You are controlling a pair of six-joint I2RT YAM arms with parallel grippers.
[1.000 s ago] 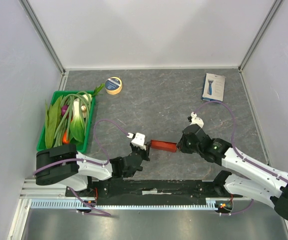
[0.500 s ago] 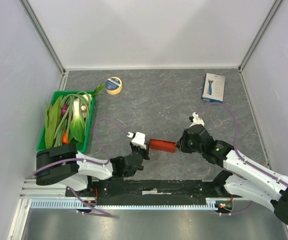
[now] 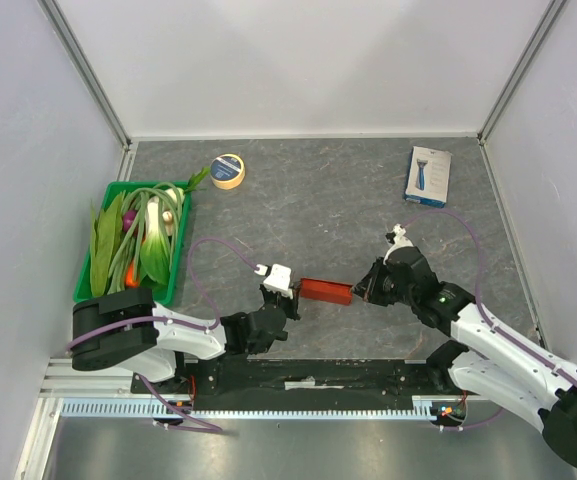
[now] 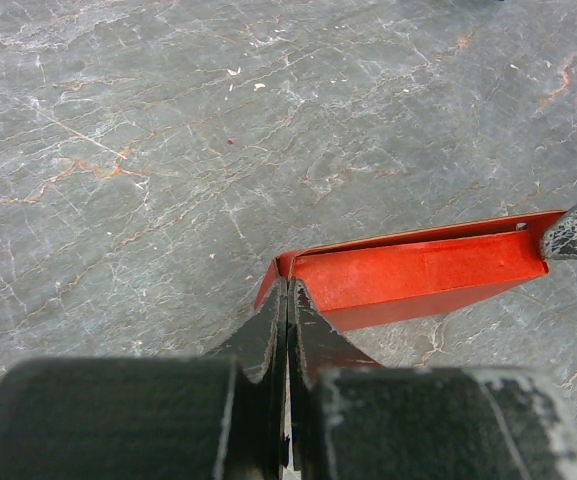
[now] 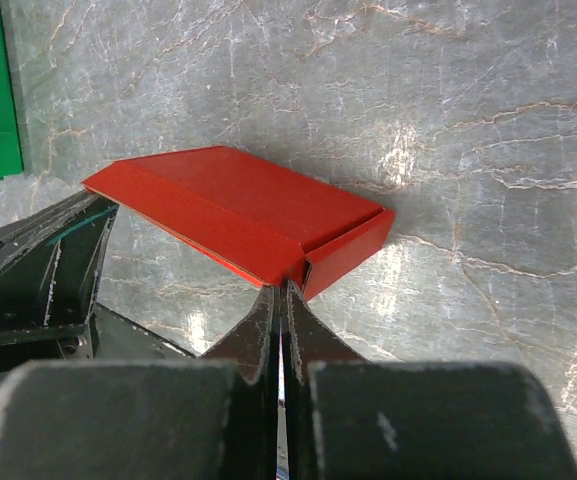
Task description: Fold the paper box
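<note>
The paper box (image 3: 326, 291), glossy red and partly folded into a long flat shape, is held just above the grey table between both arms. My left gripper (image 3: 294, 291) is shut on its left end. In the left wrist view the closed tips (image 4: 288, 287) pinch a thin red edge of the box (image 4: 418, 280). My right gripper (image 3: 361, 290) is shut on the right end. In the right wrist view its tips (image 5: 286, 290) meet at the near corner of the box (image 5: 238, 205), beside a raised end flap.
A green tray (image 3: 180, 262) of leafy vegetables sits at the left. A roll of tape (image 3: 228, 171) lies behind it. A white-and-blue retail box (image 3: 428, 175) lies at the back right. Grey walls enclose the table on three sides.
The right wrist has shifted slightly to the right and turned a little. The red box and the left arm have barely moved.
</note>
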